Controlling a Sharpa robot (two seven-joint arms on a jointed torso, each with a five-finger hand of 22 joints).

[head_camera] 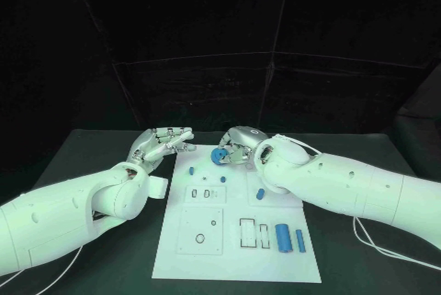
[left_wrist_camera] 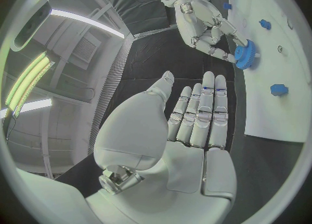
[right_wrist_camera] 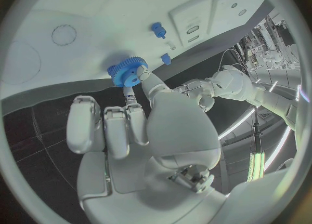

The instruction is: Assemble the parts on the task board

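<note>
The white task board lies in the middle of the black table. My right hand is over the board's far edge and pinches a blue gear between its thumb and fingertips. The right wrist view has the gear right at the fingertips of that hand, above the board. My left hand hovers beside the board's far left corner, fingers straight and close together, holding nothing. From the left wrist, the flat left hand faces the gear and the right hand.
Small blue parts lie on the board: one near its far left, one beside it, one mid-right. Two blue cylinders lie side by side at the near right. Recessed slots and a round socket mark the board.
</note>
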